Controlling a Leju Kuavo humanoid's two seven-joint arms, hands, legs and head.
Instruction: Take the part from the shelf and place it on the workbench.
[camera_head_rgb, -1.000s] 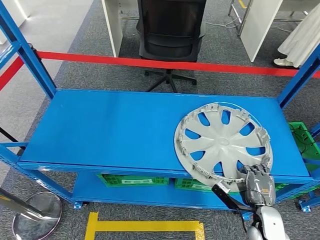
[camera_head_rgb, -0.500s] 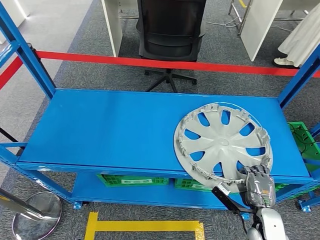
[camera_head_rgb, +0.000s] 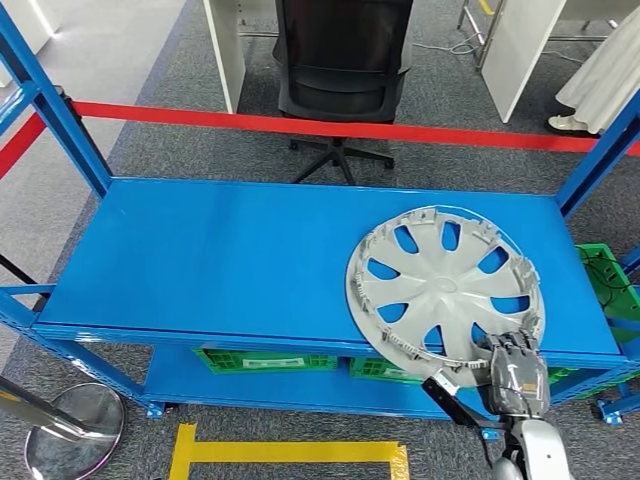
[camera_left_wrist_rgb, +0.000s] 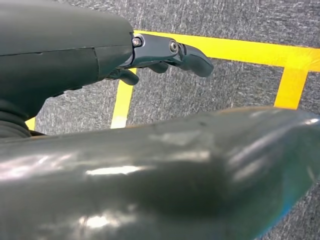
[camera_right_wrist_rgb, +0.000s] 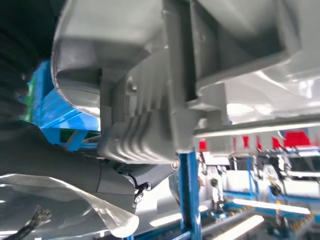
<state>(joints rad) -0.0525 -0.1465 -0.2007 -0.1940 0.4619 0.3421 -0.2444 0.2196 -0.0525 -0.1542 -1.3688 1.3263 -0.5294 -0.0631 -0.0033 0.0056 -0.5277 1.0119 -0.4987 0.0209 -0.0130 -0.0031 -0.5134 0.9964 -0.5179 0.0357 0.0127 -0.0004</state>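
Note:
A silver wheel cover (camera_head_rgb: 445, 285) lies face down on the right part of the blue shelf (camera_head_rgb: 226, 260), its near rim reaching over the shelf's front edge. My right hand (camera_head_rgb: 517, 375) grips that near rim from below and in front. The right wrist view looks closely at the ribbed grey back of the wheel cover (camera_right_wrist_rgb: 226, 40), with a blue shelf post (camera_right_wrist_rgb: 188, 190) behind it. My left hand (camera_left_wrist_rgb: 166, 52) hangs over the grey carpet with its fingers stretched out and nothing in them.
Blue shelf uprights (camera_head_rgb: 56, 105) rise at both ends. Green crates (camera_head_rgb: 264, 358) sit on the lower level. Behind the shelf run a red barrier tape (camera_head_rgb: 302, 125) and a black office chair (camera_head_rgb: 343, 60). A stanchion base (camera_head_rgb: 72, 425) and yellow floor tape (camera_head_rgb: 287, 452) lie near my feet.
The wheel cover has shifted slightly to the left with my right hand on its rim. The hand has moved down a little.

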